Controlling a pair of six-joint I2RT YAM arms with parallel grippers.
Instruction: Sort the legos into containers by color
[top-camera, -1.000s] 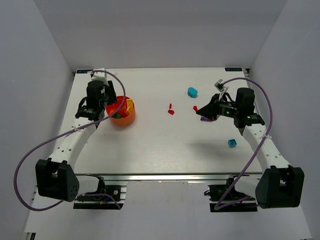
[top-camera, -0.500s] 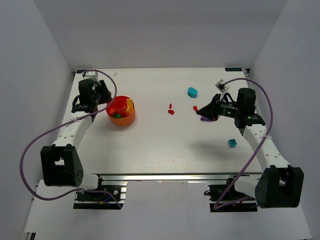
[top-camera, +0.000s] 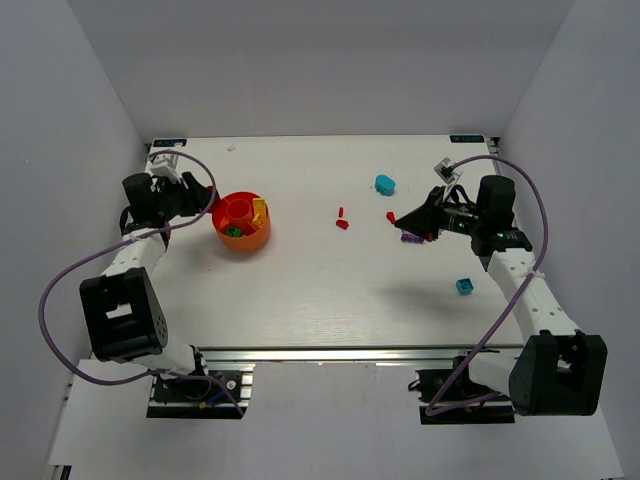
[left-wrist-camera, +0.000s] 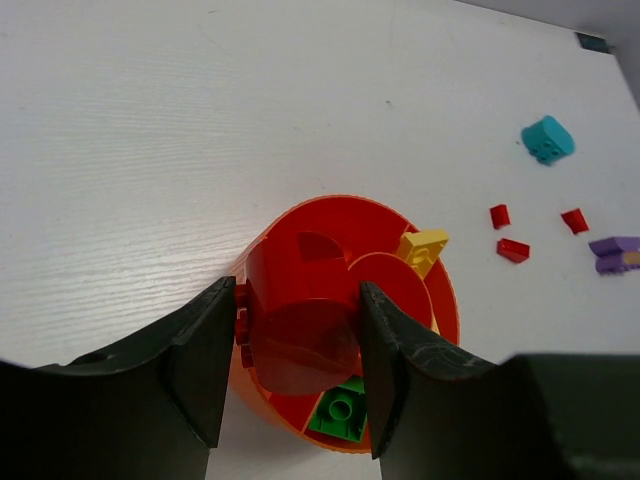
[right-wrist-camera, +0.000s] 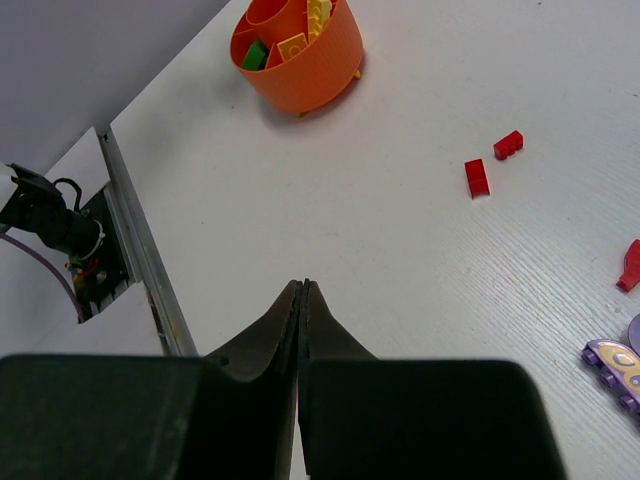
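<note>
The orange-red bowl (top-camera: 241, 224) stands at the left and holds green (left-wrist-camera: 340, 412) and yellow (left-wrist-camera: 423, 247) legos. My left gripper (top-camera: 196, 193) is just left of the bowl and points at it. In the left wrist view it (left-wrist-camera: 295, 300) is shut on a large red lego (left-wrist-camera: 300, 330), held in front of the bowl (left-wrist-camera: 440, 300). My right gripper (top-camera: 402, 220) is shut and empty above the table, its tips (right-wrist-camera: 303, 285) pressed together. Near it lie small red legos (top-camera: 342, 224), another red one (top-camera: 390, 216) and a purple one (top-camera: 409, 238).
A cyan lego (top-camera: 385, 184) lies at the back right and a small blue one (top-camera: 464, 286) at the right front. The right wrist view shows the bowl (right-wrist-camera: 300, 60), three red legos (right-wrist-camera: 476, 177) and the table's rail (right-wrist-camera: 135, 240).
My left arm has turned and come down a little, still just beside the bowl's left rim. The right arm has hardly moved.
</note>
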